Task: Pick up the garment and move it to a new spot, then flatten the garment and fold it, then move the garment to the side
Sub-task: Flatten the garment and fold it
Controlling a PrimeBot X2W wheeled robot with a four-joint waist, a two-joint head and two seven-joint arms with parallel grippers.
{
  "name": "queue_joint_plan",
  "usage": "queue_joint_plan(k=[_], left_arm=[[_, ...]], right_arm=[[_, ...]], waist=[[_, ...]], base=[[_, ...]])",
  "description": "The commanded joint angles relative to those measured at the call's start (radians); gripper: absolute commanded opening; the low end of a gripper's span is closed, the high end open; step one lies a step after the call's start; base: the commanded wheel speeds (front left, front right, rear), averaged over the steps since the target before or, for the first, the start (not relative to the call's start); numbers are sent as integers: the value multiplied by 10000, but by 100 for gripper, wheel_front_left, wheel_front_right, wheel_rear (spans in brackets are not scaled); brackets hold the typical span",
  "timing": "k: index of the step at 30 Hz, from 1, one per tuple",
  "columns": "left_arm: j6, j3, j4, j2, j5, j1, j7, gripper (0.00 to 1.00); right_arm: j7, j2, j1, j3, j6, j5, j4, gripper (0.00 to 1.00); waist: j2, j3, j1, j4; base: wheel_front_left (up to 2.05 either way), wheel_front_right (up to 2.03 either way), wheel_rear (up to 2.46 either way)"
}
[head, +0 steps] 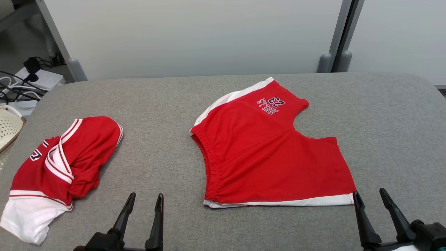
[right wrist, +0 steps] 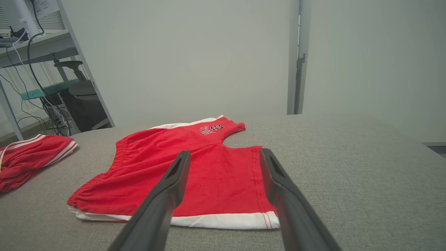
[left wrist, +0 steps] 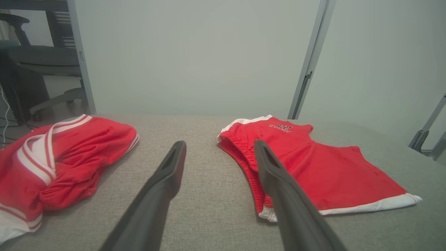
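Observation:
Red shorts (head: 268, 153) with white side stripes and a dark printed logo lie flat in the middle of the grey padded table (head: 167, 104), waistband toward the left. They also appear in the left wrist view (left wrist: 324, 170) and the right wrist view (right wrist: 195, 167). My left gripper (head: 144, 203) stands open near the front edge, left of the shorts, with nothing between its fingers (left wrist: 167, 170). My right gripper (head: 370, 197) is open too, just off the shorts' near right corner, fingers (right wrist: 174, 177) empty.
A crumpled red and white jersey (head: 59, 167) lies at the table's left side, seen too as the jersey (left wrist: 52, 160) and the jersey (right wrist: 31, 157). A woven basket (head: 8, 127) and cables with a power strip (head: 31, 78) sit beyond the left edge. Pale partition panels stand behind.

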Motion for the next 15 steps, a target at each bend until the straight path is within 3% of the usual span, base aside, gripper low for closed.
queue_joint_plan(k=[1, 15], left_arm=[[-101, 423, -209, 2, 130, -315, -89, 100], [-485, 274, 414, -37, 145, -408, -89, 100]], right_arm=[[-133, -143, -263, 148, -2, -56, -251, 100], [-133, -96, -191, 71, -2, -79, -334, 100]], waist=[[0, 5, 0, -7], [0, 72, 0, 49]], base=[[0, 0, 0], [0, 0, 0]])
